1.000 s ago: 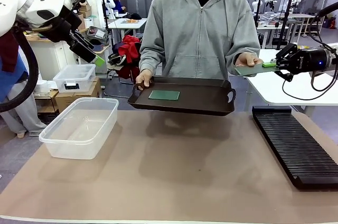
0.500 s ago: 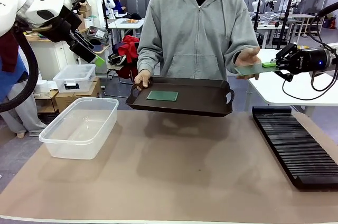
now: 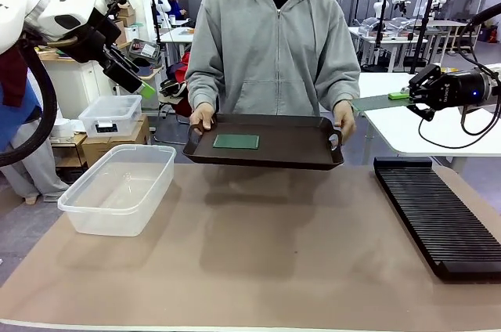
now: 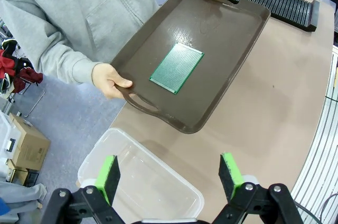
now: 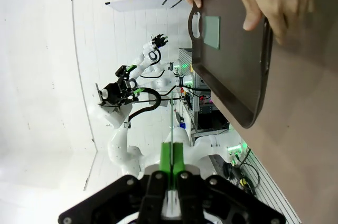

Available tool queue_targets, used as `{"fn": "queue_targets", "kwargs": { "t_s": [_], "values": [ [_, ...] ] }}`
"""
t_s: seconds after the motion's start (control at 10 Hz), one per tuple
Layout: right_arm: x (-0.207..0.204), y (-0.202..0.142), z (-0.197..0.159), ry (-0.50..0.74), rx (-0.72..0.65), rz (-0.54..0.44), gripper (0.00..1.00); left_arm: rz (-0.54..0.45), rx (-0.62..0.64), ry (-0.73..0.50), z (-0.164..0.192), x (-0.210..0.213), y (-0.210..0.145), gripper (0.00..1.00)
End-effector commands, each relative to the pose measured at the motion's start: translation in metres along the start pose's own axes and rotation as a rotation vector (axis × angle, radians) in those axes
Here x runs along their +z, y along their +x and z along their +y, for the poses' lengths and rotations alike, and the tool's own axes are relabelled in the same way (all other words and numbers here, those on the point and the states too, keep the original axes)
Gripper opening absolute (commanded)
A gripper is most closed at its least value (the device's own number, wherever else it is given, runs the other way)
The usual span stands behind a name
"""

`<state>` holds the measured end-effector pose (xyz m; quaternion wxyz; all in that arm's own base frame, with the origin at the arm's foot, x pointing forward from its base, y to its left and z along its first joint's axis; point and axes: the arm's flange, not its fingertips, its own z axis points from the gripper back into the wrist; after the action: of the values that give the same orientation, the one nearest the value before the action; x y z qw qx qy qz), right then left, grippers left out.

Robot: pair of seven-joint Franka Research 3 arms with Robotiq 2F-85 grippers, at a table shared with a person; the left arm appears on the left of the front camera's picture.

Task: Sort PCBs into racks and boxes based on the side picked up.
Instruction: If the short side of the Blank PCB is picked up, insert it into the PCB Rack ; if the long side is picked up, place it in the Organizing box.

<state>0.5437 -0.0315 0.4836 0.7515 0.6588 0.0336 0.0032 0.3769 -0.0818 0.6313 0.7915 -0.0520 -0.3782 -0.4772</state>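
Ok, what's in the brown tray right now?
One green PCB lies flat in the tray, left of centre, apart from the walls. Its underside, and the tray floor beneath it, are covered.

Soft grey cloth hoodie (image 3: pixel 270 42) behind a dark brown tray (image 3: pixel 301 148) of smooth plastic with a dull sheen. On the tray lies 1 PCB (image 4: pixel 177 68), matt green with a fine dotted grain, and just right of the tray a 2nd PCB (image 3: pixel 376 102) shows the same green, edge-on. Left of the tray is a clear, glossy plastic tub (image 3: pixel 98 218), right of it a matt black ribbed rack (image 3: pixel 438 218), and below it the table (image 3: pixel 274 269) has a matt tan covering like paper or board.
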Motion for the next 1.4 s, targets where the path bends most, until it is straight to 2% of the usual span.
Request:
{"fn": "queue_targets", "kwargs": {
  "t_s": [0.0,0.7,0.8,1.1,1.2,1.3],
  "values": [
    [0.000,0.000,0.000,-0.003,0.000,-0.003,0.00,0.004,-0.001,-0.005,-0.001,0.000,-0.001,1.00],
    [0.000,0.000,0.000,0.000,0.000,0.000,0.02,0.004,-0.001,-0.005,-0.001,0.000,-0.001,1.00],
    [0.003,-0.003,0.002,0.019,0.057,0.072,0.02,0.004,-0.001,-0.005,-0.001,0.000,-0.001,1.00],
    [0.023,-0.018,0.017,0.015,0.284,0.155,0.02,0.004,-0.001,-0.005,-0.001,0.000,-0.001,1.00],
    [0.030,-0.024,0.021,-0.002,0.370,0.163,0.02,0.004,-0.001,-0.005,-0.001,0.000,-0.001,1.00],
    [0.037,-0.029,0.025,-0.041,0.456,0.133,0.02,0.004,-0.001,-0.005,-0.001,0.000,-0.001,1.00]
  ]
}}
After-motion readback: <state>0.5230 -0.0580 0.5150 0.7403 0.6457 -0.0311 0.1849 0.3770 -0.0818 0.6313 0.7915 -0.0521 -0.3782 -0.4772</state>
